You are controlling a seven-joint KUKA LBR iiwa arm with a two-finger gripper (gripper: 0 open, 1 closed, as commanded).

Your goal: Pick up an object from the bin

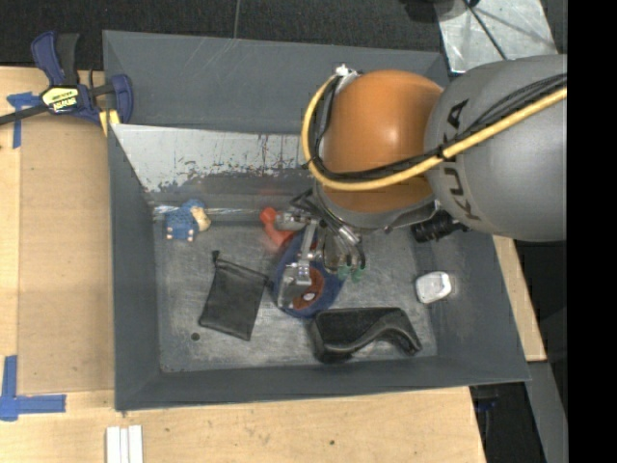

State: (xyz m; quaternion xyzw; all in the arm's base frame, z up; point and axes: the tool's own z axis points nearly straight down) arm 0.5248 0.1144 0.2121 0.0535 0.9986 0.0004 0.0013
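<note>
1. Position. My gripper (307, 278) hangs low over the floor of the grey metal bin (135, 355), near the middle of it. My grey arm (501, 152) enters from the view's right. The rounded orange wrist cover (376, 133), with a yellow cable (386, 170) looped around it, sits above my gripper and hides its upper part.

2. Jaw state. The view does not show whether my jaws are open or closed. Nothing can be confirmed as held between them.

3. Task thing. A blue round disc-shaped object with a red patch in its middle (289, 292) lies flat on the bin floor directly beneath my jaws. My gripper stands over its upper half. Whether it touches the object cannot be told.

4. Surrounding things, referenced to my jaws:
- Just beside them, toward the view's right: a small green piece (352, 274).
- Near them, toward the far wall and slightly to the view's left: a small orange-red piece (277, 220).
- Near them, toward the view's left: a flat black square pouch (233, 299), lying tilted, close to the blue disc.
- Near them, toward the near wall and the view's right: a black curved padded object (364, 331), its left end just beside the blue disc.
- Well apart, toward the view's right: a small white rounded object (434, 286).
- Well apart, toward the view's far left: a small blue and yellow toy (183, 220), close to the far wall.
</note>
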